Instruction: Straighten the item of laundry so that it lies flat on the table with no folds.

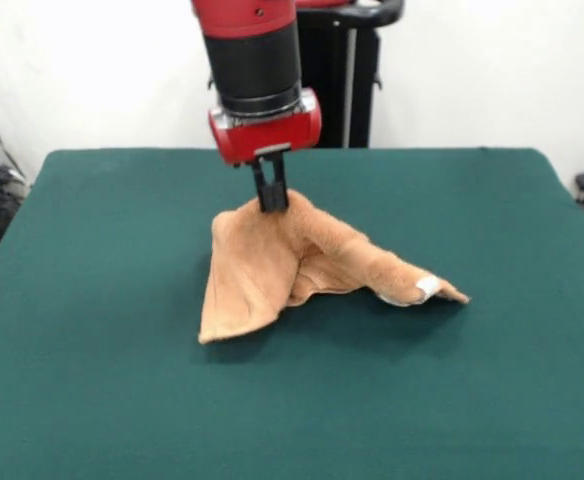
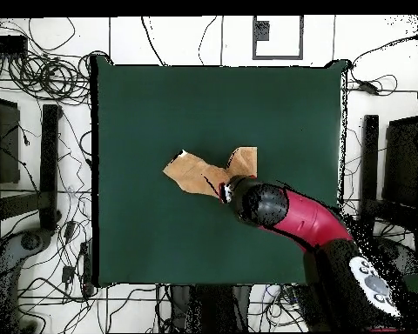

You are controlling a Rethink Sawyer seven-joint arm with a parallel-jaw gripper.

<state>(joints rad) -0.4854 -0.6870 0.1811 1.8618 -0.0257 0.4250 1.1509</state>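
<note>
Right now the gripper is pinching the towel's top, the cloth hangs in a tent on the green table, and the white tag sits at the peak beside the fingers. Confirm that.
One detail is off. The white tag is not at the peak; the front view shows it low, at the towel's trailing corner on the table. The gripper does pinch the top of the tented cloth.

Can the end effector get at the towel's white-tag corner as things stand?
Probably yes: the tag corner lies bare on the table, nothing over it. But the end effector is pinching the towel's peak, so release first.

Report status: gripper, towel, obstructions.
Gripper shut on towel, pinching its peak. Towel tented, folded, not flat. Table free of obstructions.
</note>
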